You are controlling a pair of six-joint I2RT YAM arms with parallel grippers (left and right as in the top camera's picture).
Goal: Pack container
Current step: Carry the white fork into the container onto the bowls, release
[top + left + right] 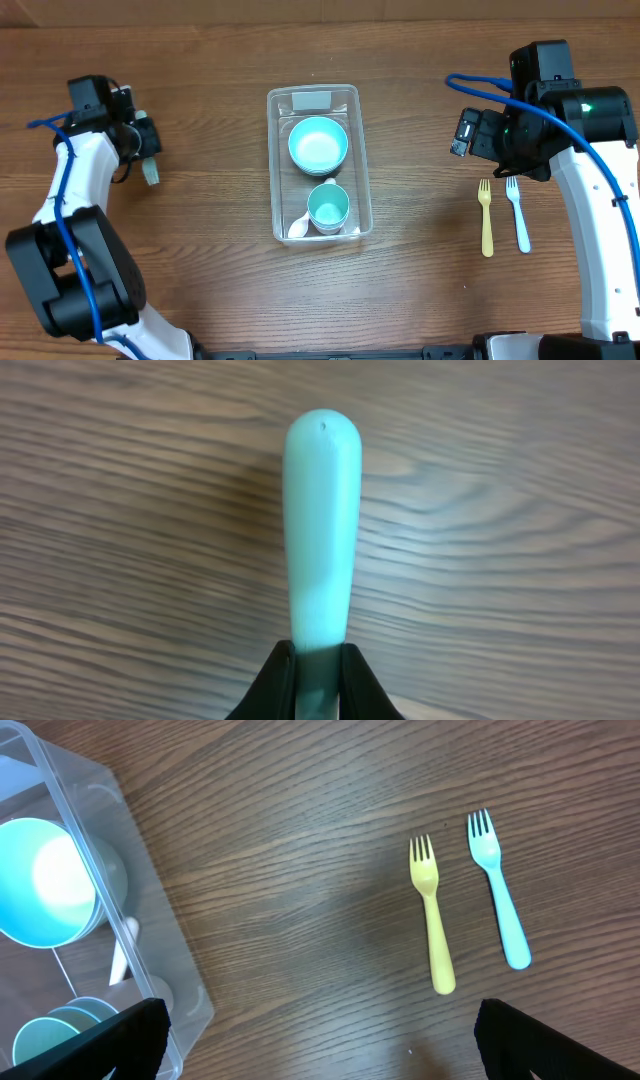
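At mid-table: container [273, 170] — clear bin holding a teal bowl [318, 145], a teal cup [328, 207] and a white spoon [299, 229].
Left gripper [147, 160]: far left of the table, well apart from the container.
Left fingers [275, 680]: nearly closed, pinching a mint utensil [322, 530] partway along. Its rounded tip sticks out ahead and the other end is hard to make out, so I can't tell what kind it is, but it's clear of the wood.
Right gripper [320, 1020]: jaws spread as wide as they go, holding nothing, above bare table just beyond the tines of the yellow fork [432, 920] and blue fork [498, 890].
Step, my read: carry the mint utensil over to the bin.
How to do it well: the grip sits partway along, so the piece can pivot — travel slowly and level. Clear the rim before descending. Free room looks thin, so aim along a wall beside bowl and cup, and release low.
Risk: clipping the cup or rim on entry.
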